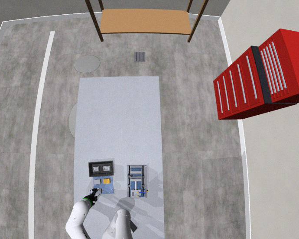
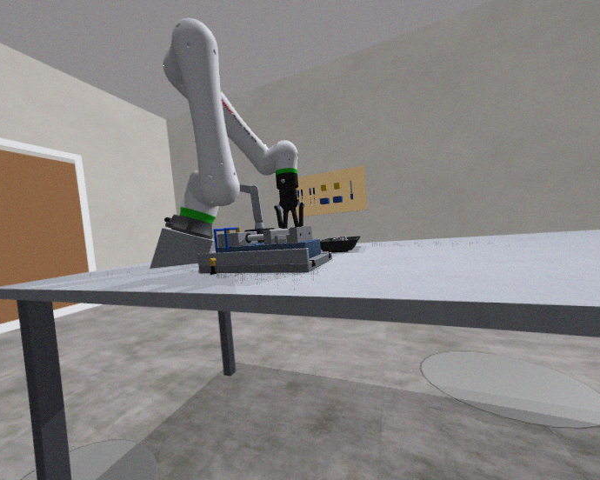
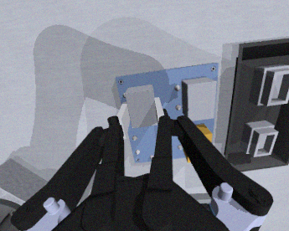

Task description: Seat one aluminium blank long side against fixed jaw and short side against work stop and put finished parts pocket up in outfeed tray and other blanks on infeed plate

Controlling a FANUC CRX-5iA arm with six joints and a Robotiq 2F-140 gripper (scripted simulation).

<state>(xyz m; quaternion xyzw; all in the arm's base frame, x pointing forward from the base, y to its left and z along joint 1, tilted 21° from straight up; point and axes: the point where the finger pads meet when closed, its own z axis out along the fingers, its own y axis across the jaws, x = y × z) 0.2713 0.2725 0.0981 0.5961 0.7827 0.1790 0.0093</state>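
My gripper (image 3: 141, 107) is shut on a grey aluminium blank (image 3: 141, 105) and grips it by its two long sides. It is over the near left corner of the blue infeed plate (image 3: 170, 110). I cannot tell whether the blank still touches the plate. A second aluminium blank (image 3: 198, 97) lies flat on the plate. A brass blank (image 3: 204, 133) lies beside it, partly hidden by my finger. The dark outfeed tray (image 3: 262, 105) holds two finished parts (image 3: 276, 85) (image 3: 262, 139), pocket up. From above, the gripper (image 1: 95, 191) is at the plate's (image 1: 103, 185) corner. The vise (image 1: 136, 181) stands to the right.
The vise (image 2: 266, 250) with its blue hoses is between the side camera and my gripper (image 2: 288, 219). The tray (image 2: 340, 242) lies just past the plate. The robot base (image 1: 121, 223) is at the table's near end. A red tool cabinet (image 1: 260, 77) stands off the table.
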